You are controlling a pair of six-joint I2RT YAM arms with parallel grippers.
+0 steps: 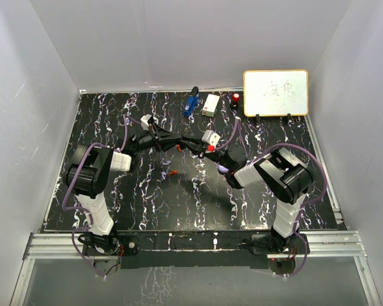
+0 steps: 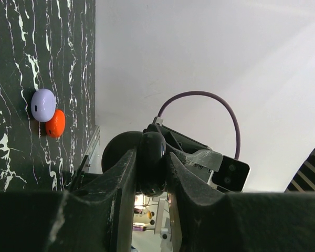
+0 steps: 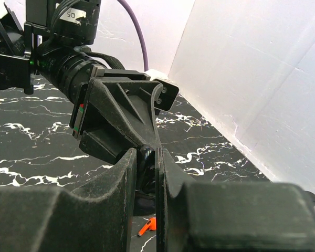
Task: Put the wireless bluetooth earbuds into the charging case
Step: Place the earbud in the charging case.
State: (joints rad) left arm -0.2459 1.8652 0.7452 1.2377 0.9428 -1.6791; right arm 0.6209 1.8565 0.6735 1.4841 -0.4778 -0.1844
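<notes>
My left gripper [image 1: 180,138] and right gripper [image 1: 205,148] meet above the middle of the table. In the left wrist view the left gripper [image 2: 152,160] is shut on a glossy black rounded charging case [image 2: 153,149]. In the right wrist view the right gripper [image 3: 147,157] is shut on the same black case [image 3: 148,163], facing the left gripper's fingers [image 3: 131,113]. A red stemmed earbud [image 3: 147,227] lies on the table below the grippers and also shows in the top view [image 1: 173,172]. Purple earbuds show near it in the top view.
A purple round case [image 2: 43,104] and an orange-red one [image 2: 55,124] lie touching on the black marbled table [image 1: 147,204]. At the back stand a blue gadget [image 1: 191,102], a white box [image 1: 210,105], a red item [image 1: 235,97] and a whiteboard [image 1: 276,92].
</notes>
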